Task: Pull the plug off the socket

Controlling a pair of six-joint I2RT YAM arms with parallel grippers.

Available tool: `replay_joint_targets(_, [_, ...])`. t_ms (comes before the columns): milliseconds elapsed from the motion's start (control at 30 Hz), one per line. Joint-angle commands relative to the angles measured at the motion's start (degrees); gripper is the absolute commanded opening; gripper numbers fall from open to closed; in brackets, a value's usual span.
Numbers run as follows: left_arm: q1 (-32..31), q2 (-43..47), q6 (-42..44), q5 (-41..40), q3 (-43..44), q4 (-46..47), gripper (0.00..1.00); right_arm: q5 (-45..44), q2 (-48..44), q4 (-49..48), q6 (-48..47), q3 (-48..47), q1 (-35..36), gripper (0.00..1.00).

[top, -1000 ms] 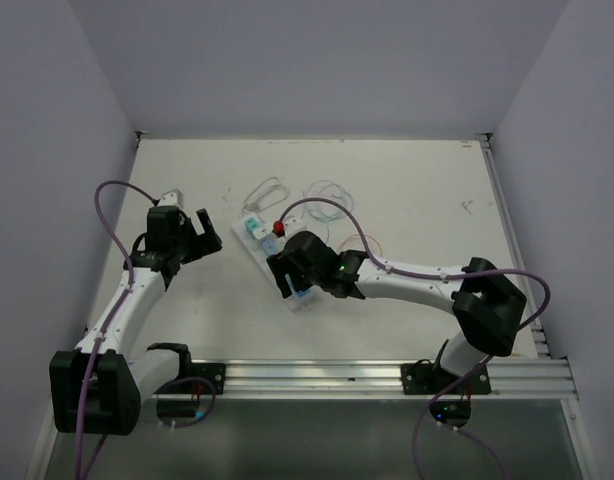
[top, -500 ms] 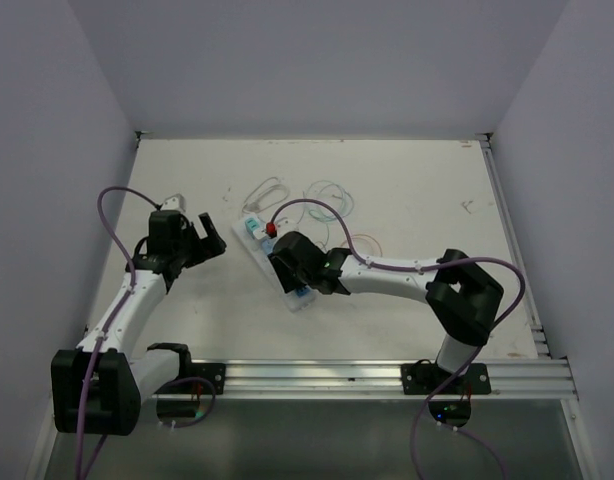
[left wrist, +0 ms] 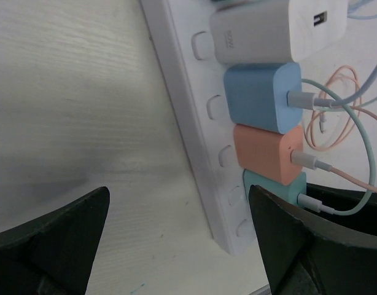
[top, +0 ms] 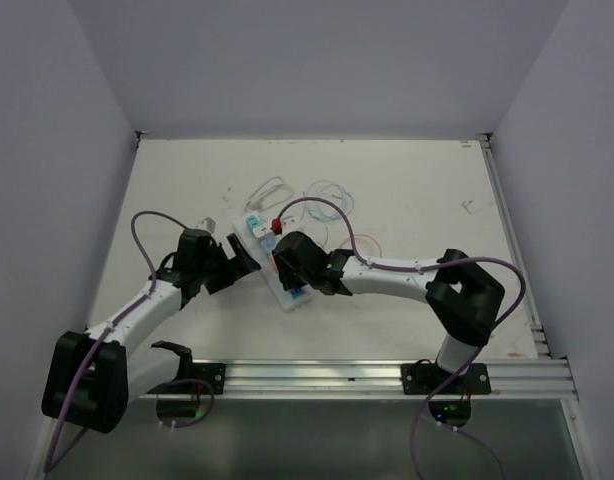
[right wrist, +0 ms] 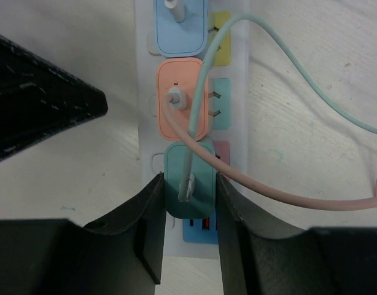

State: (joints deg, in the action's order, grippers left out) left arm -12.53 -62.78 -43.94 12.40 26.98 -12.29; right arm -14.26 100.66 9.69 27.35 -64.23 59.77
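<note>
The white socket strip (left wrist: 176, 92) lies on the table (top: 407, 180) between both arms. The right fingers (right wrist: 148, 227) are clamped on the teal plug (right wrist: 198, 166) near its end; the left fingers (left wrist: 53, 239) stand wide apart beside it. I think the left should hold the strip down, then the right pull straight out. Print on the white charger (left wrist: 268, 31) is too faint to read.

Pale lavender walls (top: 317, 60), off-white table (top: 417, 190), perhaps faintly scuffed

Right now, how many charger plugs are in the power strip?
4, in a row along the strip: white plug, blue plug, orange plug, then teal plug, gripped by the right tool. More may sit past the frame's top edge.
</note>
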Motion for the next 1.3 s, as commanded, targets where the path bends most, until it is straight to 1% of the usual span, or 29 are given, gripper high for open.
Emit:
replay_joint_targets(0, [-3.28, -1.02, -8.08, 0.61, -1.14, 7.02, 1.0, 2.39, -1.69, -3.71, 8.66, 3.31, -1.84, 0.0])
replay_joint_targets(67, [-3.9, -1.03, -11.06, 0.6, -2.19, 8.85, 0.99, 3.8, -2.66, -4.94, 11.39, 5.24, -3.07, 0.0])
replay_joint_targets(233, [-5.13, -1.11, -15.38, -0.54, -3.34, 11.24, 0.98, 7.58, -3.89, -8.37, 15.8, 8.59, -6.32, 0.0])
replay_joint_targets(300, [-5.83, -1.55, -15.73, -0.71, -3.51, 11.33, 0.97, 8.63, -4.42, -8.55, 16.5, 8.85, -6.85, 0.0])
replay_joint_targets(333, [-6.01, -1.9, -15.91, -0.54, -3.52, 13.5, 0.97, 8.98, -4.51, -8.55, 16.76, 9.03, -7.47, 0.0])
replay_joint_targets(433, [-7.06, -3.83, -17.49, 0.86, -3.43, 15.45, 0.97, 12.05, -5.04, -9.43, 19.31, 10.87, -9.57, 0.0])
replay_joint_targets(467, [-7.41, -4.01, -17.75, 1.04, -3.34, 15.81, 0.97, 12.67, -5.04, -11.52, 20.36, 11.31, -9.93, 0.0])
replay_joint_targets(633, [-9.96, -6.73, -18.9, -0.45, -1.93, 17.3, 0.95, 14.09, -4.51, -13.2, 22.13, 13.42, -10.81, 0.0])
replay_joint_targets(700, [-10.66, -7.79, -18.9, -0.98, -1.15, 17.39, 0.94, 16.28, -4.51, -15.31, 23.97, 15.17, -11.42, 0.0])
replay_joint_targets(767, [-11.46, -8.84, -18.81, -1.15, -0.62, 17.48, 0.92, 16.37, -4.6, -15.67, 24.85, 15.97, -12.04, 0.0])
replay_joint_targets(867, [-12.25, -8.94, -18.46, -1.24, -1.05, 17.92, 0.85, 16.9, -4.77, -15.93, 25.38, 16.67, -12.39, 0.0])
replay_joint_targets(933, [-12.34, -8.41, -18.02, -1.24, -1.66, 18.01, 0.83, 17.16, -4.86, -16.46, 25.9, 17.11, -12.83, 0.0])
replay_joint_targets(1000, [-12.34, -7.97, -17.67, -0.89, -2.37, 18.62, 0.75, 17.51, -4.77, -16.72, 25.99, 17.56, -13.1, 0.0])
replay_joint_targets(1067, [-12.34, -7.44, -17.23, 0.6, -3.16, 20.11, 0.72, 17.6, -4.77, -16.81, 25.82, 17.73, -13.19, 0.0])
replay_joint_targets(1267, [-12.95, -8.14, -15.3, 3.33, -3.25, 22.49, 0.71, 18.48, -4.07, -17.43, 25.82, 17.3, -13.27, 0.0])
